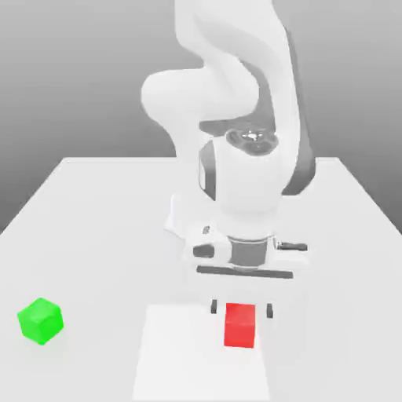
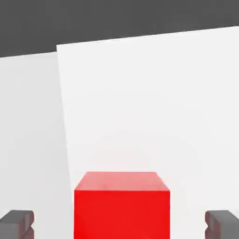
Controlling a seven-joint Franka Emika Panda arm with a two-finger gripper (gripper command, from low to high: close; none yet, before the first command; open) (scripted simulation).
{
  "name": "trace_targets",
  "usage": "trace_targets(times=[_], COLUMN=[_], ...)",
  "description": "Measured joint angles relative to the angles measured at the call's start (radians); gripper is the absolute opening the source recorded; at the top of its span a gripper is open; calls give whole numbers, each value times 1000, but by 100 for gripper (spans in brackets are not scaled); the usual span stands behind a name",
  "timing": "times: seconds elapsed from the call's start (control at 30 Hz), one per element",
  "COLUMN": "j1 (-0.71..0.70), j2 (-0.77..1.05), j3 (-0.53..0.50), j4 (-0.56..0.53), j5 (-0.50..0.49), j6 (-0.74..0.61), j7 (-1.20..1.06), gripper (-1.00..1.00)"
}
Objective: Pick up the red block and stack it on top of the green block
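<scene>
Exterior view: I have the gripper [image 1: 242, 309] wide open at the red block [image 1: 239, 325]; the green block [image 1: 41, 321] sits near the bench's [image 1: 102, 235] left edge.

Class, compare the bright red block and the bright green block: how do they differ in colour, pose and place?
The matte red cube is red; the matte green cube is green. In the exterior view, the red cube shows a face nearly square-on, whereas the green cube is turned with an edge forward. The red cube lies between the open hand's fingertips; the green cube sits apart, toward the exterior view's left. Both are plain cubes.
</scene>
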Motion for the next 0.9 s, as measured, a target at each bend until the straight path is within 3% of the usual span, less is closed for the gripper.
trace_targets(times=[0.1, 0.13, 0.37, 0.9], j1=[-9, -15, -18, -11], j2=[55, 74, 79, -151], j3=[12, 20, 24, 9], j4=[1, 1, 1, -30], j5=[14, 21, 19, -10], j6=[46, 61, 65, -131], j7=[-8, -12, -9, 11], gripper=[0, -100, -100, -100])
